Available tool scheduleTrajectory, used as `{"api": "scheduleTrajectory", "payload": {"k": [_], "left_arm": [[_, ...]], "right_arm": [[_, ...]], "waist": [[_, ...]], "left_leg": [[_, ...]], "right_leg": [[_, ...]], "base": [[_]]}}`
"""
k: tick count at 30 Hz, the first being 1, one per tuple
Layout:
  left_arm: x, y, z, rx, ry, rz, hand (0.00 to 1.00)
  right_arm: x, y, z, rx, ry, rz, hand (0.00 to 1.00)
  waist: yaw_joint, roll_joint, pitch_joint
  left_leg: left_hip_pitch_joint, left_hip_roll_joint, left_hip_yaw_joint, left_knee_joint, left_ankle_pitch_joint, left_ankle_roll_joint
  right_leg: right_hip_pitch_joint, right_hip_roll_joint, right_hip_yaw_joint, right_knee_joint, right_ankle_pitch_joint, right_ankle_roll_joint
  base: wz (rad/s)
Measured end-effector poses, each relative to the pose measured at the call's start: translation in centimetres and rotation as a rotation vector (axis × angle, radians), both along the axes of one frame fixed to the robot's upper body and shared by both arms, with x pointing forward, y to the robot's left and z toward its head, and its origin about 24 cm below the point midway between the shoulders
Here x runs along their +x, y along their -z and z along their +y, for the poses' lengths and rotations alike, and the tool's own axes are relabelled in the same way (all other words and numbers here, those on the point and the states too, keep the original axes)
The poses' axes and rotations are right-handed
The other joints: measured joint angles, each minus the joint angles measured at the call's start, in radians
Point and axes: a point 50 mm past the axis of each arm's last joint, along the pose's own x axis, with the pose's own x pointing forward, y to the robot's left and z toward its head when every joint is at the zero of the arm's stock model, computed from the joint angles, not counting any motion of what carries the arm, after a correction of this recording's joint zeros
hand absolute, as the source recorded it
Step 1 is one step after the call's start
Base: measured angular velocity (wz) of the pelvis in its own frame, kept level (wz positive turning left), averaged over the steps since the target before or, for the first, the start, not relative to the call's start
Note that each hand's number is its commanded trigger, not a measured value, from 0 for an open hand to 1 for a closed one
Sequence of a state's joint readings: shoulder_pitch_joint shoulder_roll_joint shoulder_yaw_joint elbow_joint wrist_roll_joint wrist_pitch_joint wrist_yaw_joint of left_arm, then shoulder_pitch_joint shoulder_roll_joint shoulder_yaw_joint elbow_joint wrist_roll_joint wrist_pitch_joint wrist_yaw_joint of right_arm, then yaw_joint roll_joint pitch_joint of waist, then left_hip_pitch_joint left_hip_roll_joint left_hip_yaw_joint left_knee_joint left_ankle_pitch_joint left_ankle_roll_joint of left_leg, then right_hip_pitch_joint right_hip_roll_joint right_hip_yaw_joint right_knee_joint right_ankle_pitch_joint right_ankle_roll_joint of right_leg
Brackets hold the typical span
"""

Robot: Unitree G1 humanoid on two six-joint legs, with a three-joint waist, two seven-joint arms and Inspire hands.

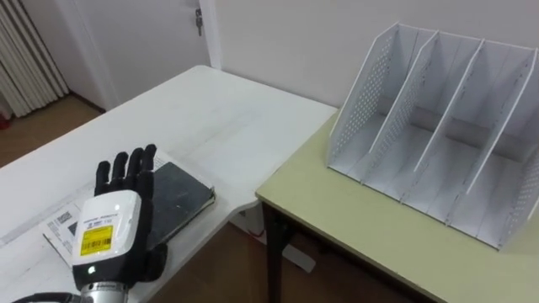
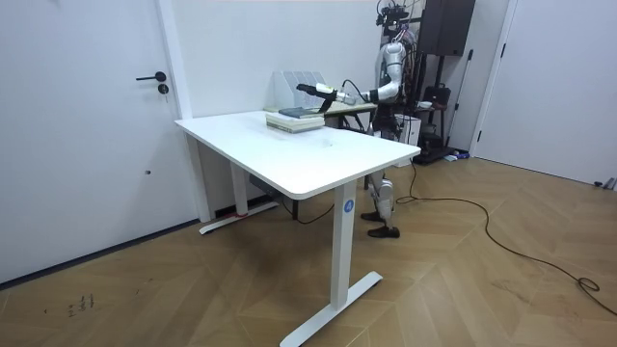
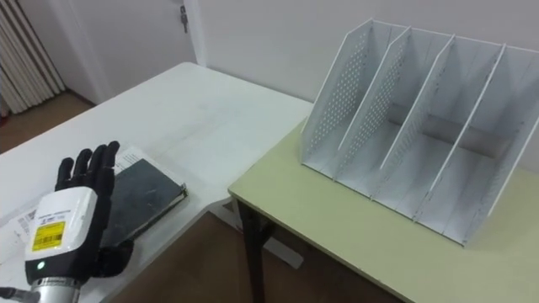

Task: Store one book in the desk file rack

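Nothing printed can be read: a yellow sticker [image 1: 96, 238] with dark bars on the back of the left robot hand [image 1: 114, 223], a white printed book cover with square code patterns at the white surface's [image 1: 210, 109] near edge, and a round blue sticker [image 2: 347, 205] on the surface's leg [image 2: 339, 241]

White table [image 1: 210, 109] bears a dark book [image 1: 185, 198], atop light-coloured books; green desk [image 1: 354, 227] bears the file rack [image 1: 446, 160].

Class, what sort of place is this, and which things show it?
Probably an office or study room: a white desk, a file rack on a second table, and a closed door.
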State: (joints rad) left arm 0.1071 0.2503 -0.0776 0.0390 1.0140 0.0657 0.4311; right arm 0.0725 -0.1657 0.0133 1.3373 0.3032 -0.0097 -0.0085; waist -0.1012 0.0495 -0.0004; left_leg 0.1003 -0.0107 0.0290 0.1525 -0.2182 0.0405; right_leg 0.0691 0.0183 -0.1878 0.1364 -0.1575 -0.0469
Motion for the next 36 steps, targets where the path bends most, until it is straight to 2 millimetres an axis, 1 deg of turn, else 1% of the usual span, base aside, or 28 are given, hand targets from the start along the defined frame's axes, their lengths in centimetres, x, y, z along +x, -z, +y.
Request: {"api": "scheduleTrajectory", "payload": {"k": [1, 3, 5, 7, 9, 12, 14, 19, 21, 28, 30, 32, 36], "left_arm": [[0.0, 0.0, 0.0, 0.0, -0.001, 0.0, 0.0], [0.0, 0.1, 0.1, -0.001, -0.007, 0.007, 0.0], [-0.1, 0.2, 0.1, -0.006, -0.012, 0.023, 0.0], [-0.1, 0.8, 0.1, -0.027, -0.014, 0.061, 0.0], [-0.4, 2.6, 0.5, -0.08, -0.035, 0.164, 0.0], [-0.5, 3.2, 0.4, -0.148, -0.029, 0.209, 0.0], [-0.6, 3.9, 0.5, -0.158, -0.033, 0.252, 0.0], [-0.4, 4.2, 0.4, -0.159, -0.03, 0.284, 0.0], [-0.4, 4.4, 0.4, -0.164, -0.03, 0.304, 0.0], [-0.2, 4.4, 0.4, -0.168, -0.027, 0.314, 0.0], [-0.2, 4.4, 0.4, -0.168, -0.026, 0.314, 0.64], [-0.2, 4.4, 0.4, -0.168, -0.026, 0.315, 1.0], [0.0, 4.2, 0.6, -0.166, -0.035, 0.296, 1.0]], "right_arm": [[0.0, 0.0, 0.0, 0.0, 0.002, 0.0, 0.0], [-0.1, 0.0, 0.0, 0.007, 0.011, 0.005, 0.0], [-0.1, 0.0, 0.0, 0.013, 0.016, 0.003, 0.0], [0.0, 0.0, 0.0, 0.018, 0.016, 0.0, 0.0], [0.1, 0.0, 0.1, 0.025, 0.009, -0.002, 0.0], [0.0, 0.0, 0.0, 0.023, 0.009, 0.001, 0.0], [0.0, 0.0, 0.0, 0.02, 0.001, 0.001, 0.0], [0.1, -0.1, -0.2, 0.008, -0.021, 0.008, 0.0], [0.0, -0.1, -0.3, 0.0, -0.021, 0.014, 0.0], [-0.1, -0.1, -0.5, -0.013, -0.023, 0.019, 0.0], [-0.1, -0.1, -0.5, -0.015, -0.026, 0.02, 0.0], [-0.1, -0.1, -0.5, -0.016, -0.027, 0.021, 0.0], [-0.1, -0.1, -0.5, -0.018, -0.028, 0.025, 0.0]], "waist": [[0.0, 0.0, 0.0002], [0.001, -0.004, 0.0034], [-0.006, -0.006, 0.005], [-0.008, -0.009, 0.0056], [-0.011, -0.011, 0.0063], [-0.005, -0.012, 0.0061], [-0.003, -0.013, 0.0069], [-0.004, -0.013, 0.0067], [-0.004, -0.01, 0.0052], [-0.002, -0.008, 0.0036], [-0.001, -0.008, 0.0035], [-0.001, -0.008, 0.0035], [-0.001, -0.008, 0.0035]], "left_leg": [[0.002, 0.0, 0.002, 0.0, 0.0, 0.0], [0.007, 0.006, 0.022, -0.001, 0.0, 0.0], [0.006, 0.006, 0.025, -0.001, 0.0, 0.0], [0.006, 0.005, 0.025, -0.001, 0.0, 0.0], [0.006, 0.005, 0.024, -0.001, 0.0, 0.0], [0.006, 0.005, 0.023, -0.001, 0.0, 0.0], [0.007, 0.005, 0.022, -0.001, 0.0, 0.0], [0.013, 0.004, 0.022, -0.001, 0.0, 0.0], [0.016, -0.001, 0.022, 0.0, 0.0, 0.0], [0.017, -0.001, 0.023, 0.0, 0.0, 0.0], [0.017, -0.001, 0.024, 0.0, 0.0, 0.0], [0.018, -0.001, 0.024, 0.0, 0.0, 0.0], [0.018, -0.001, 0.024, 0.0, 0.0, 0.0]], "right_leg": [[-0.001, 0.0, 0.001, 0.0, 0.0, 0.0], [0.0, 0.001, 0.01, 0.0, 0.0, 0.0], [0.0, 0.001, 0.01, 0.0, 0.0, 0.0], [-0.001, 0.001, 0.011, 0.0, 0.0, 0.0], [0.001, 0.002, 0.017, 0.0, 0.0, 0.0], [0.001, 0.001, 0.018, 0.0, 0.0, 0.0], [0.003, 0.001, 0.018, 0.0, 0.0, 0.001], [0.007, 0.001, 0.018, 0.0, 0.001, 0.003], [0.012, 0.001, 0.018, -0.002, 0.001, 0.003], [0.002, 0.002, 0.019, -0.001, 0.001, 0.003], [0.002, 0.002, 0.019, -0.001, 0.001, 0.003], [0.002, 0.002, 0.02, -0.001, 0.001, 0.003], [0.002, 0.002, 0.02, -0.001, 0.001, 0.003]], "base": [[-0.05], [-0.11], [-0.03], [-0.02], [-0.07], [0.03], [0.04], [0.01], [0.0], [0.0], [0.0], [0.0], [0.0]]}}
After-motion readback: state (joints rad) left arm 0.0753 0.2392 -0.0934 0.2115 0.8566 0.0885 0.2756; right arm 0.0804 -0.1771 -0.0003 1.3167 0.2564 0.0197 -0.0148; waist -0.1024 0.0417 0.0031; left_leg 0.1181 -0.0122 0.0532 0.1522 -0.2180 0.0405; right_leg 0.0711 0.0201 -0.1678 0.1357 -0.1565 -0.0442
